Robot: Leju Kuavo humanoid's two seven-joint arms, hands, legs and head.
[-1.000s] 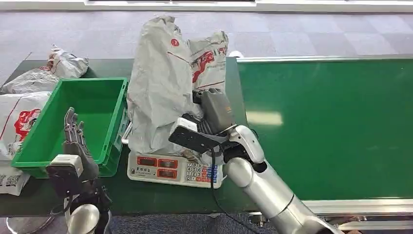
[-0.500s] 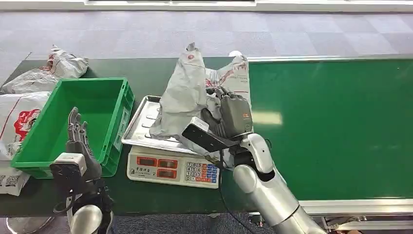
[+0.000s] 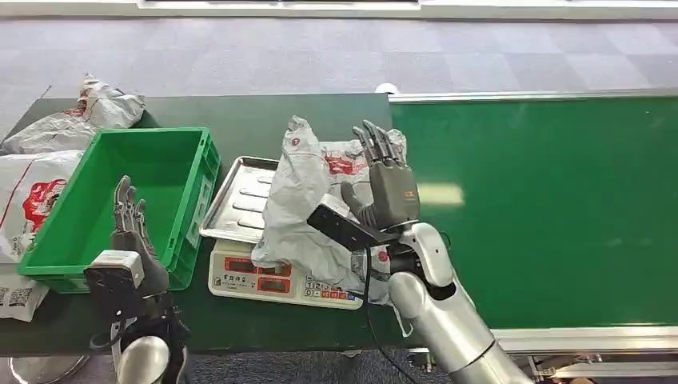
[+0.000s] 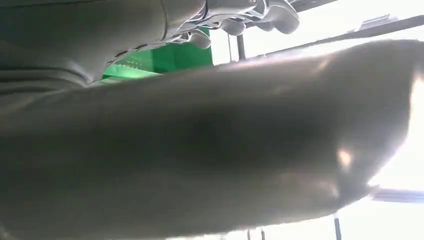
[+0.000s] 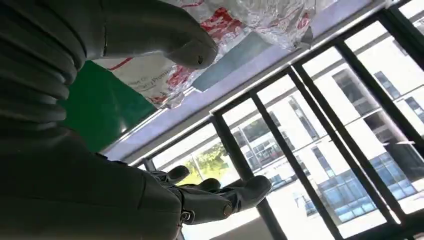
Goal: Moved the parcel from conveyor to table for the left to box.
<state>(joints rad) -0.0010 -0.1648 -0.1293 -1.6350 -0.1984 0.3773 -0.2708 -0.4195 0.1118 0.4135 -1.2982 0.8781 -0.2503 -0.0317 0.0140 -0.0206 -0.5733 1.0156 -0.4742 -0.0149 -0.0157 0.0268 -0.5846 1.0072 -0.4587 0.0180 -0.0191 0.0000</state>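
Note:
The grey plastic parcel (image 3: pixel 308 204) with red print lies slumped on the steel tray (image 3: pixel 240 200) of a white scale (image 3: pixel 272 276), drooping over its front right corner. My right hand (image 3: pixel 388 180) stands at the parcel's right side, fingers straight up and spread, holding nothing. In the right wrist view the thumb (image 5: pixel 165 35) is close under the parcel (image 5: pixel 215 30); I cannot tell whether they touch. My left hand (image 3: pixel 129 228) is open and upright at the front wall of the green box (image 3: pixel 120 192), which has nothing in it.
The green conveyor belt (image 3: pixel 544 200) runs off to the right of the scale. Other grey parcels (image 3: pixel 80 116) and a white one (image 3: pixel 28 192) lie left of the green box. The dark table (image 3: pixel 240 112) carries the box and the scale.
The parcel, held high a second ago, has come down onto the scale tray. My right hand has let go of it and its fingers have straightened. My left hand has hardly moved.

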